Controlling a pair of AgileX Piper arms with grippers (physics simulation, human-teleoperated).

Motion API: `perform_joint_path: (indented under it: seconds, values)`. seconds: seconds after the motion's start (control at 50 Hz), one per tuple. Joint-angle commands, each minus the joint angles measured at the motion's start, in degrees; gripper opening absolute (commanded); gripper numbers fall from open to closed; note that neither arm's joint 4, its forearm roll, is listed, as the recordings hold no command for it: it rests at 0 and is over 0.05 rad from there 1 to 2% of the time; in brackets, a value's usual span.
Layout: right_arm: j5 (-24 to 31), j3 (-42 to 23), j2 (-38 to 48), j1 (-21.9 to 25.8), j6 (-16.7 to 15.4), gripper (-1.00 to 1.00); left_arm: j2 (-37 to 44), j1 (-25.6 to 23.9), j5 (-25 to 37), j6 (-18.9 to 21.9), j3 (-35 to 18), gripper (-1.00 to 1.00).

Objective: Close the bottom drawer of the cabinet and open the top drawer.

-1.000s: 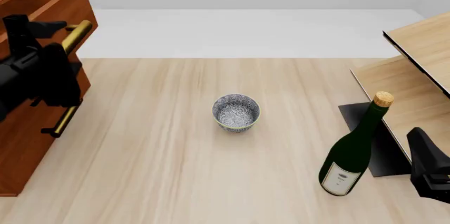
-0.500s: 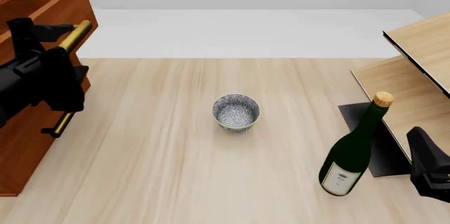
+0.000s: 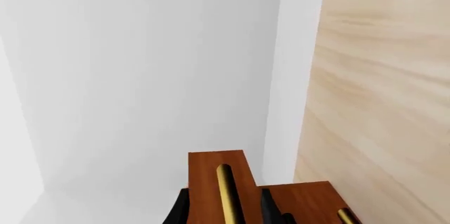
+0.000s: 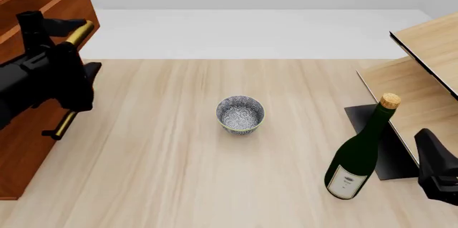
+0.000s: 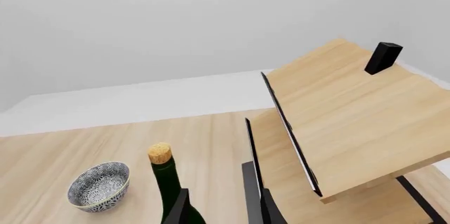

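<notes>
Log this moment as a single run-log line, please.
left gripper: fingers astride top drawer brass handle | top drawer: pulled out | right gripper: idle near wine bottle

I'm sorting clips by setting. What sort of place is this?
Likely a simulated tabletop test scene, not a lived-in room: a bare pale table, blank grey walls, and a cabinet, bottle and bowl.

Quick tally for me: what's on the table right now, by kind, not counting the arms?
Cabinets: 1, the cabinet, far left
Shelf units: 1, the plywood shelf unit, far right
Bowls: 1, the patterned bowl, mid-table
Bottles: 1, the green corked bottle, beside the shelf unit
Small black blocks: 1, the black block, on the shelf unit's top
Total: 5
</notes>
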Motion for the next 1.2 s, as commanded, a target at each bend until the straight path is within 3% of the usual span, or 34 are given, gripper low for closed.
perform_joint_path:
  seconds: [0.02, 0.2, 0.32, 0.34, 0.38, 0.42, 0.44, 0.46, 0.5, 0.52, 0.56, 0.6, 0.62, 0.64, 0.68, 0.74, 0.76, 0.82, 0.84, 0.88, 0.92, 0.94, 0.96, 0.98, 1.0, 1.02, 1.06, 1.08, 1.1, 1.14, 1.18, 1.2]
  values:
    - [-0.38, -0.01, 0.43, -0.14, 0.28, 1.0, 1.95, -2.96, -0.18, -0.45, -2.01, 1.0]
    - [-0.86, -0.04, 1.04, -0.25, 0.57, 1.0, 3.13, -4.28, -0.29, -0.44, -3.06, 1.0]
    - [-0.98, -0.06, 1.22, -0.26, 0.69, 1.0, 3.01, -5.25, 1.85, -1.17, -5.64, 1.0]
    - [-1.06, -0.06, 1.32, -0.28, 0.74, 1.0, 3.35, -6.59, 4.89, -3.12, -8.65, 1.0]
    - [-1.17, -0.05, 1.43, -0.3, 0.74, 1.0, 2.46, -5.85, 5.19, -2.14, -8.98, 1.0]
    - [-1.08, -0.05, 1.33, -0.27, 0.71, 1.0, 4.12, -8.52, 10.22, -6.57, -14.92, 1.0]
    - [-0.91, -0.06, 1.16, -0.2, 0.72, 1.0, 3.47, -7.64, 10.15, -5.75, -14.72, 1.0]
    - [-0.85, -0.07, 1.09, -0.19, 0.68, 1.0, 4.03, -8.36, 11.64, -7.42, -16.59, 1.0]
    - [-0.55, -0.12, 0.84, -0.21, 0.77, 1.0, 6.32, -10.73, 18.06, -13.33, -22.98, 1.0]
    - [-0.65, -0.11, 0.95, -0.26, 0.83, 1.0, 6.4, -10.79, 18.65, -13.19, -23.14, 1.0]
    - [-1.49, -0.03, 1.8, -0.4, 0.97, 1.0, 9.03, -14.13, 25.66, -20.21, -31.42, 1.0]
    - [-2.11, 0.03, 2.49, -0.47, 1.07, 1.0, 6.14, -10.41, 21.76, -14.9, -26.4, 1.0]
    - [-2.19, 0.03, 2.57, -0.48, 1.09, 1.0, 6.73, -11.03, 22.81, -16.21, -28.33, 1.0]
    - [-2.09, 0.03, 2.47, -0.46, 1.08, 1.0, 8.28, -12.13, 26.05, -20.05, -33.09, 1.0]
    - [-1.9, 0.02, 2.32, -0.41, 1.12, 1.0, 8.34, -11.43, 26.23, -19.96, -33.71, 1.0]
    - [-1.72, -0.01, 2.18, -0.35, 1.22, 1.0, 9.61, -11.43, 30.3, -24.54, -38.98, 1.0]
    - [-1.77, -0.01, 2.24, -0.34, 1.33, 1.0, 11.49, -13.26, 35.35, -31.47, -46.31, 1.0]
    - [-2.22, 0.0, 2.77, -0.4, 1.46, 1.0, 9.75, -9.54, 36.56, -30.75, -45.76, 1.0]
    - [-2.37, 0.01, 2.93, -0.45, 1.5, 1.0, 10.09, -10.44, 36.74, -31.15, -46.9, 1.0]
    - [-2.6, 0.03, 3.15, -0.44, 1.56, 1.0, 11.05, -10.39, 40.07, -35.18, -51.11, 1.0]
    - [-2.59, 0.04, 3.14, -0.44, 1.57, 1.0, 10.17, -8.16, 41.31, -34.44, -50.16, 1.0]
    - [-2.52, 0.03, 3.07, -0.43, 1.65, 1.0, 11.19, -8.87, 43.84, -37.74, -53.08, 1.0]
    - [-2.47, 0.04, 3.02, -0.44, 1.63, 1.0, 10.37, -7.77, 43.33, -35.74, -51.13, 1.0]
    - [-2.44, 0.04, 2.98, -0.45, 1.62, 1.0, 10.26, -7.63, 43.81, -36.22, -51.43, 1.0]
    - [-2.43, 0.04, 2.98, -0.46, 1.65, 1.0, 12.81, -10.48, 47.52, -41.17, -56.57, 1.0]
    - [-2.43, 0.05, 2.96, -0.5, 1.62, 1.0, 11.68, -8.76, 47.84, -39.89, -55.46, 1.0]
    - [-2.4, 0.07, 2.9, -0.52, 1.58, 1.0, 14.14, -10.72, 52.37, -43.75, -60.75, 1.0]
    - [-2.33, 0.07, 2.83, -0.5, 1.58, 1.0, 14.2, -10.72, 52.45, -43.76, -60.88, 1.0]
    - [-2.22, 0.07, 2.69, -0.48, 1.52, 1.0, 15.63, -11.08, 55.62, -48.31, -66.47, 1.0]
    - [-2.07, 0.08, 2.51, -0.44, 1.45, 1.0, 17.33, -11.57, 58.42, -49.11, -68.94, 1.0]
    - [-1.87, 0.09, 2.27, -0.37, 1.31, 1.0, 19.12, -10.71, 62.38, -52.87, -74.09, 1.0]
    - [-1.84, 0.08, 2.23, -0.37, 1.29, 1.0, 19.13, -10.73, 62.47, -52.38, -74.38, 1.0]
